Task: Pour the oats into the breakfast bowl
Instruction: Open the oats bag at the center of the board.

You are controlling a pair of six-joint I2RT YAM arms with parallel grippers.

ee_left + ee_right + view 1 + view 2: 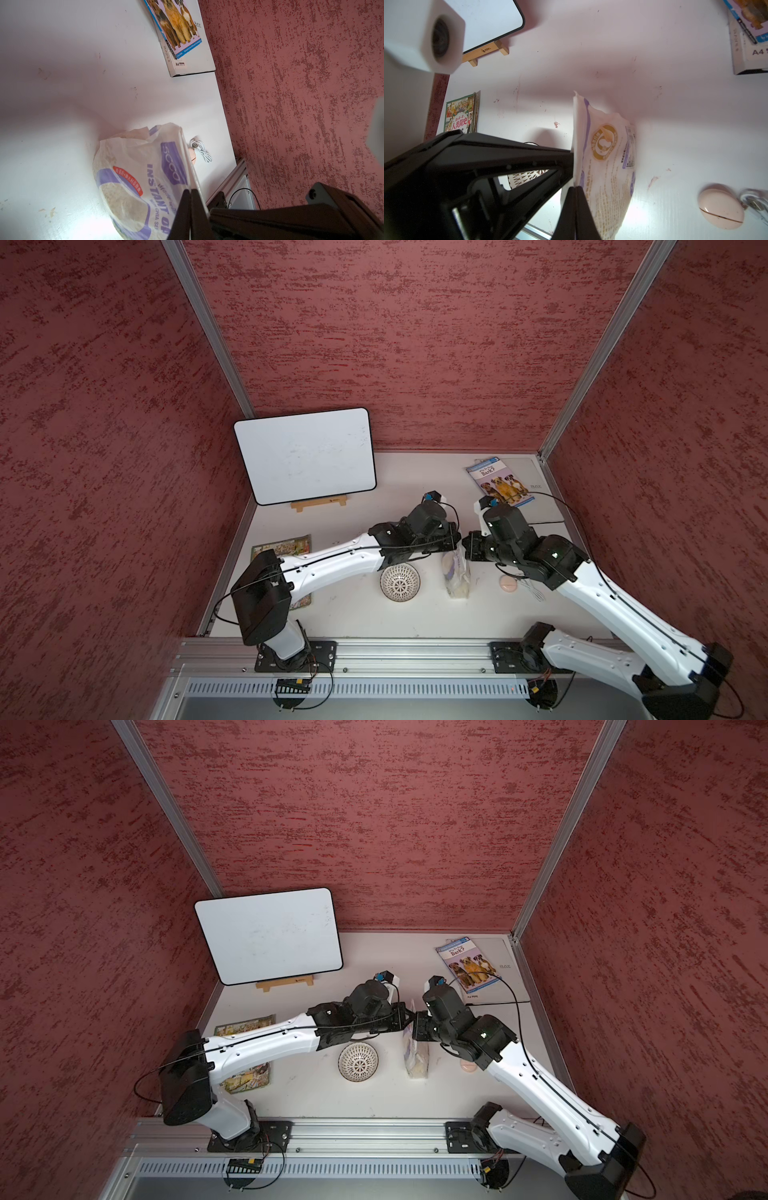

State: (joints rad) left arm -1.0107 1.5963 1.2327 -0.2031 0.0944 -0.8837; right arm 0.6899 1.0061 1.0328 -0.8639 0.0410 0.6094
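Observation:
The white and purple oat pouch [456, 572] stands upright on the table, right of the breakfast bowl [400, 581], a small white bowl with a dark lattice. Pale oats [121, 198] show through its oval window. My left gripper [190, 192] is shut on the pouch's top edge from the left. My right gripper [576, 189] is shut on the same top from the right, with the pouch's printed back [610, 166] facing it. In both top views the two grippers meet over the pouch [415, 1056]. The bowl [358, 1061] looks empty.
A pink disc [508, 583] and a coiled white cable [534, 591] lie right of the pouch. A whiteboard [305, 456] on a wooden stand is at the back left. A dog book [500, 481] lies on a paper pack at the back right. A picture book [291, 547] lies at the left.

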